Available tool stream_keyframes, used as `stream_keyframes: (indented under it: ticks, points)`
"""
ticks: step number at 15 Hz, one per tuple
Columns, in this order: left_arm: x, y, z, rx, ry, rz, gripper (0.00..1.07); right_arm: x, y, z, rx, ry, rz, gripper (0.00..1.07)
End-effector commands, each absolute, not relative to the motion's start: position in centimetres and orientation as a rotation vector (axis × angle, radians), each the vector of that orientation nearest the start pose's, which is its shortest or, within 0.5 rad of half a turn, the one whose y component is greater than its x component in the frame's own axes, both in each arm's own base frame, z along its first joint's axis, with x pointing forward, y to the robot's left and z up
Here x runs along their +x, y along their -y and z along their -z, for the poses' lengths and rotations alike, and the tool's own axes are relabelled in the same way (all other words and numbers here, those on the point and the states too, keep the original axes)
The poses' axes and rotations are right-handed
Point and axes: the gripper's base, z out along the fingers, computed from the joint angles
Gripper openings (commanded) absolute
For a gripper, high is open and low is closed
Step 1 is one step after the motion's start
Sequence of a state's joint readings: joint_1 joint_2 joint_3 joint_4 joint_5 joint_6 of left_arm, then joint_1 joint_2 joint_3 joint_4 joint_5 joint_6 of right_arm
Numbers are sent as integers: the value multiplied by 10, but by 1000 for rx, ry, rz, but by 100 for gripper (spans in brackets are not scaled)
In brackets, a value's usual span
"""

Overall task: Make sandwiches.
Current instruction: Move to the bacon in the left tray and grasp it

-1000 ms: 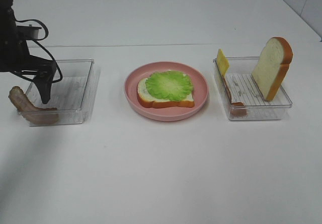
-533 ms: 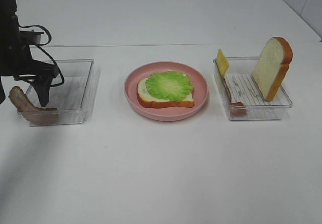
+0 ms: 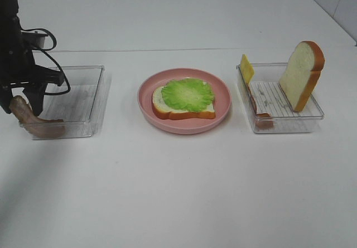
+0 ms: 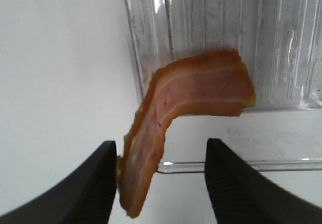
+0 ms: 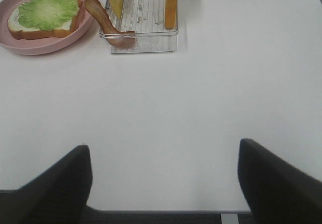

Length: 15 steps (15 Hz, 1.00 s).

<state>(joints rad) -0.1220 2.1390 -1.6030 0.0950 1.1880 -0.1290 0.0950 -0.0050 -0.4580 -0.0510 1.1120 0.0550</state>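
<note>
On the pink plate (image 3: 220, 117) lies a bread slice (image 3: 167, 110) with a green lettuce leaf (image 3: 188, 93) on top. A brown-pink bacon strip (image 3: 33, 122) hangs over the left rim of the left clear tray (image 3: 83, 100). My left gripper (image 3: 21, 104) is open right above it. In the left wrist view the bacon (image 4: 196, 90) runs down between the open fingers (image 4: 100, 183), close to one of them. The right tray (image 3: 290, 117) holds a cheese square (image 3: 246, 68), a second bacon strip (image 3: 259, 111) and an upright bread slice (image 3: 301, 75). My right gripper (image 5: 163, 183) is open and empty, well back from that tray (image 5: 143, 38).
The left arm's black cable (image 3: 53, 64) loops over the left tray's far corner. White table (image 3: 178, 192) stretches in front of plate and trays. The plate (image 5: 45, 43) and the right tray's bacon (image 5: 103, 25) also show in the right wrist view.
My left gripper has moved left, from over the left tray's inside to above the bacon on its left rim. The food has not moved.
</note>
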Motion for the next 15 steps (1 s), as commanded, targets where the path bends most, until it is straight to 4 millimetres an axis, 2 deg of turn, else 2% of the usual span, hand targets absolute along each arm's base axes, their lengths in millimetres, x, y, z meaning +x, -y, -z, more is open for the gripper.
stream_keyframes:
  ticks: [1,2,5,6,7,11,14,15]
  points:
    - [409,40,-158,49,-3231,-193,41,-5,5,-261,-40,-2107,-29,78]
    - [408,39,-158,51,-3232,-199,38,-5,5,-261,-40,-2107,-29,78]
    - [408,39,-158,93,-3234,-206,18,-5,5,-261,-40,-2107,-29,78]
    - [408,39,-158,101,-3234,-205,15,-5,5,-261,-40,-2107,-29,78]
    - [409,39,-158,128,-3228,-202,3,-5,5,-261,-40,-2107,-29,78]
    - [408,39,-162,131,-3218,-200,0,-5,5,-261,-40,-2107,-29,78]
    - [404,46,-191,146,-3145,-180,0,-5,5,-261,-40,-2107,-29,78]
    - [399,52,-217,158,-3076,-156,0,-5,5,-261,-40,-2107,-29,78]
